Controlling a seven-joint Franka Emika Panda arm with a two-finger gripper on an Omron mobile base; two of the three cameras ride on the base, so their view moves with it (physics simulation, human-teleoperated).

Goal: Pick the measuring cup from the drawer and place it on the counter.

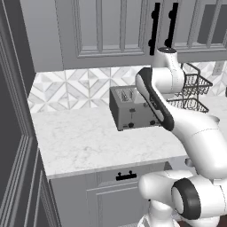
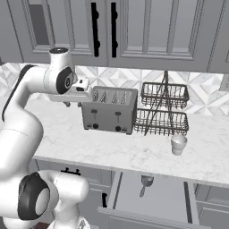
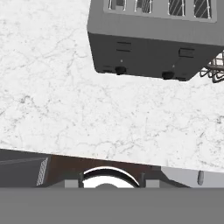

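Nearest the base cameras, the open grey drawer (image 2: 152,197) juts out under the long white marble-look counter (image 2: 134,154). Inside it, near its back wall, lies the small metal measuring cup (image 2: 146,181), bowl toward the counter edge and handle pointing outward; nothing touches it.

On the counter just above and right of the drawer stands a small white cup (image 2: 178,144). Behind that sits a two-tier black wire basket rack (image 2: 163,109), and just left of the rack a dark grey four-slot toaster (image 2: 109,110) with two knobs on its front.

High over the counter, left of the toaster, hangs the two-finger gripper (image 2: 74,103), well apart from the measuring cup. Whether its fingers are apart or together I cannot tell. Grey wall cabinets with black handles (image 2: 103,29) hang above the patterned backsplash.
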